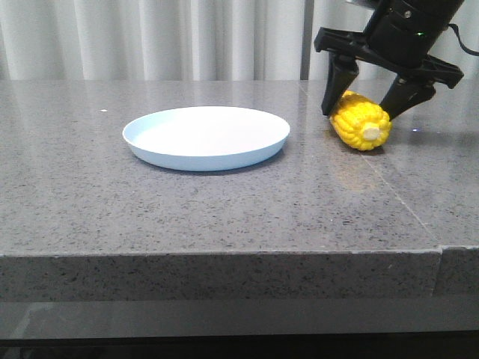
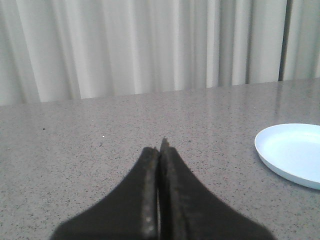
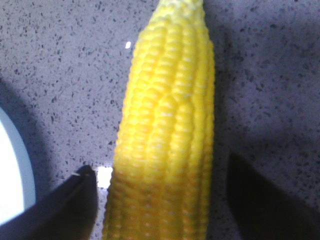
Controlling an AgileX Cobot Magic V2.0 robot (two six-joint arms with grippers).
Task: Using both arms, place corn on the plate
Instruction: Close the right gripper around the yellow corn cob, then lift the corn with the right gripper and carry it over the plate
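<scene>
Bench: grey speckled stone bench (image 1: 224, 209), pale curtains (image 1: 150, 37) behind.
Plate: plate (image 1: 206, 137) sits near mid-bench, bare; you have free room to set down.
Corn: corn (image 1: 361, 123) lies toward the right edge, stub facing the front edge, apart from the plate.
Right gripper: right gripper (image 1: 370, 101) spread wide, prongs straddling the cob, not yet pinching.
Left gripper: left gripper (image 2: 159, 155) pressed together, holding nothing, parked off the plate's left.

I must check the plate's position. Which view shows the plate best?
The front view: the whole plate lies on the table, left of the corn. The left wrist view shows part of it, the right wrist view only an edge.
</scene>
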